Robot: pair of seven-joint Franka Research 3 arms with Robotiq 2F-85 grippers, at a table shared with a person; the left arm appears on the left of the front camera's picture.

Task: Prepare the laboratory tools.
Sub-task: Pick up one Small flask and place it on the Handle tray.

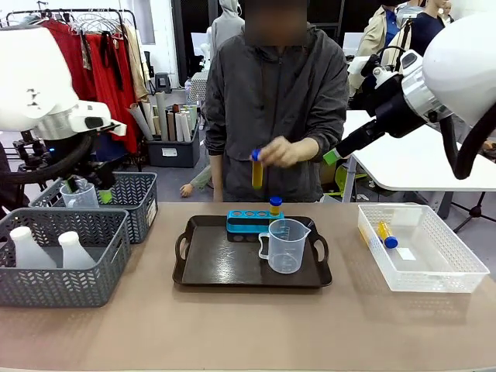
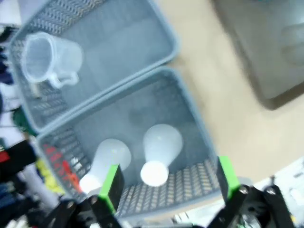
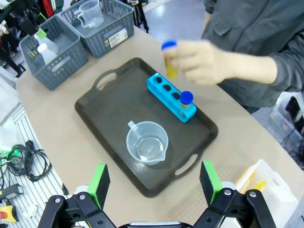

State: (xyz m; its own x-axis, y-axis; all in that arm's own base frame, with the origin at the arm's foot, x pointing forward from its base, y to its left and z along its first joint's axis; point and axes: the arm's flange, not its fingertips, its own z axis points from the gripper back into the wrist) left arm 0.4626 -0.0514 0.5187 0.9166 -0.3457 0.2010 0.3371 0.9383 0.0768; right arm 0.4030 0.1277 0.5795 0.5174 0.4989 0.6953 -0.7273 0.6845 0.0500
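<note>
Flasks [image 1: 75,249] sit in the near basket [image 1: 46,288] while the person's hand [image 1: 288,151], closed round a tube [image 1: 256,172], seemingly aims it at the rack [image 1: 249,220].

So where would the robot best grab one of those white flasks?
Probably by the narrow neck, from straight above. The flask stands upright in the basket, whose walls block a sideways reach, and its cone body widens downward, so a grip would likely slip there. The open left gripper hangs above it.
</note>
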